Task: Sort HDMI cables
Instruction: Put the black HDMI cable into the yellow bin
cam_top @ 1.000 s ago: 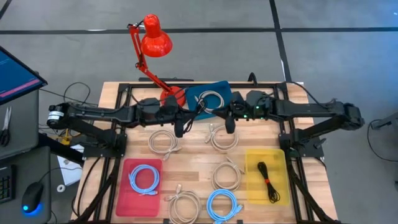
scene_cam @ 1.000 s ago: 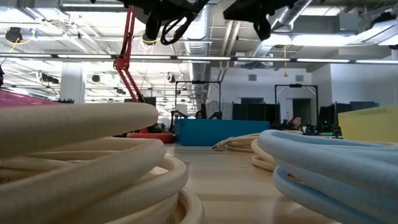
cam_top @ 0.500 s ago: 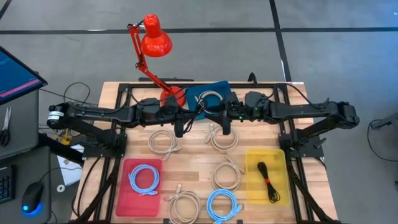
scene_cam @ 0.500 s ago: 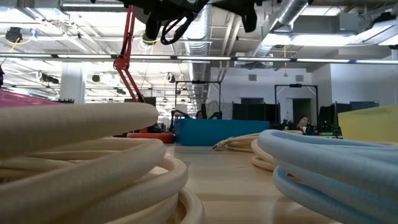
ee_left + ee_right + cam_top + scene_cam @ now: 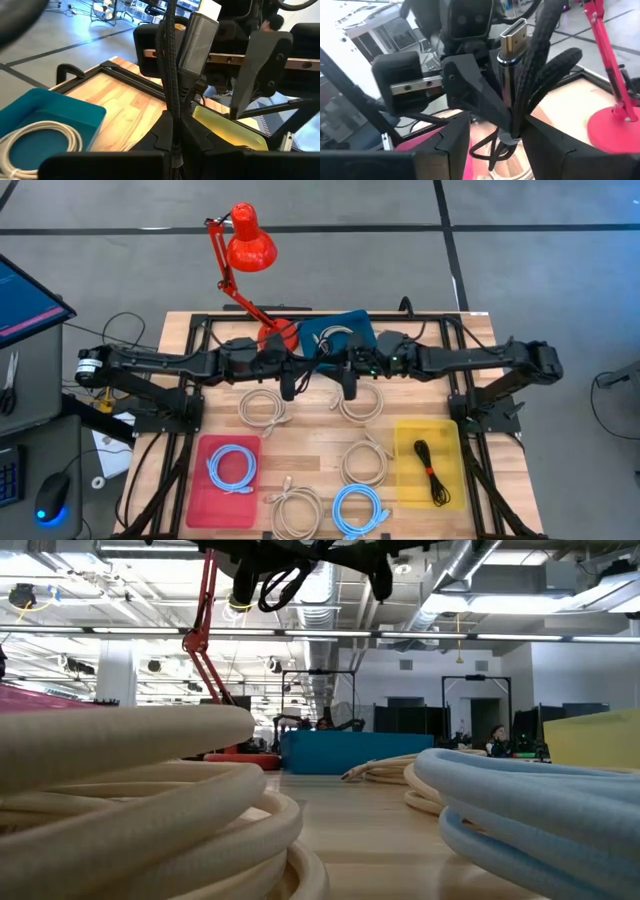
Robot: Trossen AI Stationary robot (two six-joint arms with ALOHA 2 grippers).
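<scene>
Above the middle of the wooden table (image 5: 310,442), the left gripper (image 5: 289,385) is pinched tight on a folded black cable bundle (image 5: 170,75), whose metal plug (image 5: 511,31) stands upright. The right gripper (image 5: 349,385) hangs just beside it with its fingers (image 5: 455,145) spread, the bundle between them. At the far edge, a blue tray (image 5: 352,323) holds one beige coil (image 5: 338,338). A red tray (image 5: 210,500) holds a light-blue coil (image 5: 232,468), and a yellow tray (image 5: 410,435) holds another black bundle (image 5: 432,470). Loose on the wood lie four beige coils (image 5: 265,407) and one light-blue coil (image 5: 360,510). A red lamp (image 5: 250,240) stands on the table at its far edge.
</scene>
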